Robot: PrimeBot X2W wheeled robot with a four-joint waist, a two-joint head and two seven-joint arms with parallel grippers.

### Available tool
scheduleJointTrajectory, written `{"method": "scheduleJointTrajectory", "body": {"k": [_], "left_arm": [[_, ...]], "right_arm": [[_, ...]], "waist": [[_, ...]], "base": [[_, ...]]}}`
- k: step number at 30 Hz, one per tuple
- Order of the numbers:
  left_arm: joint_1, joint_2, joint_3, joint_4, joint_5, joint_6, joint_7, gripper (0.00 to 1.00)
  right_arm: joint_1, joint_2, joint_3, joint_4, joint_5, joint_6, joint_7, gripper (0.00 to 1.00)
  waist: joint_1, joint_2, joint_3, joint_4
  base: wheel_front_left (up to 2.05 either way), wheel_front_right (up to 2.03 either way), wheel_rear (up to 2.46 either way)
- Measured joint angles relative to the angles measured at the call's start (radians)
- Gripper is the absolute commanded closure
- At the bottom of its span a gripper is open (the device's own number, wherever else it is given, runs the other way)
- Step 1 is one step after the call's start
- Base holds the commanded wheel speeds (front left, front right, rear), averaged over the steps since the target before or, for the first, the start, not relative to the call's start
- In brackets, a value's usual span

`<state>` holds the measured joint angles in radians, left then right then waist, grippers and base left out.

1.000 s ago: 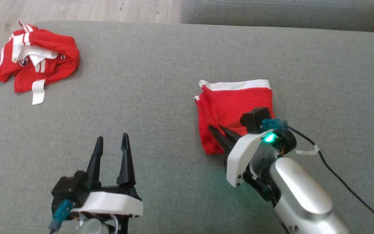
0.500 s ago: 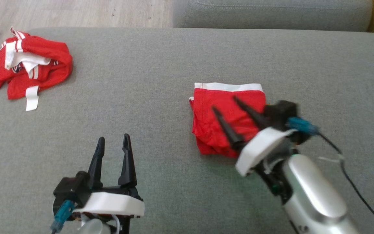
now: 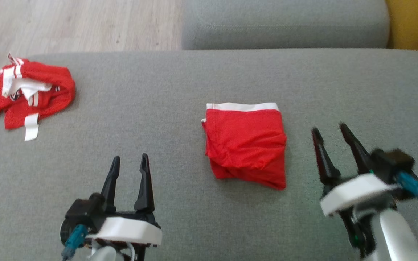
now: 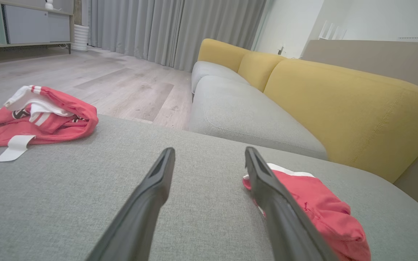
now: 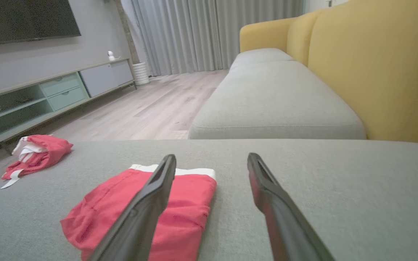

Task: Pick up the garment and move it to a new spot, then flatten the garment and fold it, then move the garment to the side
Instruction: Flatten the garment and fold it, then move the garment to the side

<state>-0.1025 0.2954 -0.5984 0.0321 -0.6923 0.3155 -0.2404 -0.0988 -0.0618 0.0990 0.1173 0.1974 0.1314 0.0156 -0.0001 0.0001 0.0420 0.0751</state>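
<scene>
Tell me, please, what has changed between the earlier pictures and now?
The right gripper opened, let go of the folded garment and drew back to its right, clear of it. The left gripper stayed open and still; the crumpled garment and the folded one stayed on the cushion. The head camera shifted.

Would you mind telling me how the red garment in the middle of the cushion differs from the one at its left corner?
The middle garment is folded flat; the corner garment lies crumpled. The middle garment shows one white band; the corner garment has white stripes and a loose strip. Both are red and white.
</scene>
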Motion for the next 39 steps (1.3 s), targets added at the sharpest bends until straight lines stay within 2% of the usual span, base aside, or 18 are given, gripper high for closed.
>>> {"method": "scheduleJointTrajectory", "body": {"k": [5, 11, 36, 39], "left_arm": [[0.028, 0.003, 0.002, 0.013, 0.007, 0.000, -0.005, 0.00], [0.084, 0.005, 0.011, 0.020, 0.015, 0.001, -0.008, 0.00], [0.089, 0.004, 0.013, 0.027, 0.034, 0.000, -0.009, 0.00], [0.088, 0.004, 0.012, 0.026, 0.035, -0.008, -0.009, 0.00]], "right_arm": [[0.101, 0.008, -0.047, -0.034, 0.008, 0.000, -0.024, 0.00], [0.171, 0.014, -0.054, -0.051, 0.014, 0.000, -0.033, 0.00], [0.173, 0.014, -0.054, -0.057, 0.005, 0.000, -0.033, 0.00], [0.159, 0.015, -0.068, -0.057, -0.011, 0.000, -0.003, 0.00]], "waist": [[0.0000, 0.0000, -0.028, -0.012], [-0.0001, 0.0000, -0.039, -0.020], [0.0000, 0.0000, -0.042, -0.002], [0.0000, 0.0000, -0.031, 0.004]], "base": [[0.00, 0.00, 0.00], [0.00, 0.00, 0.00], [0.00, 0.00, 0.00], [0.00, 0.00, 0.00]]}}
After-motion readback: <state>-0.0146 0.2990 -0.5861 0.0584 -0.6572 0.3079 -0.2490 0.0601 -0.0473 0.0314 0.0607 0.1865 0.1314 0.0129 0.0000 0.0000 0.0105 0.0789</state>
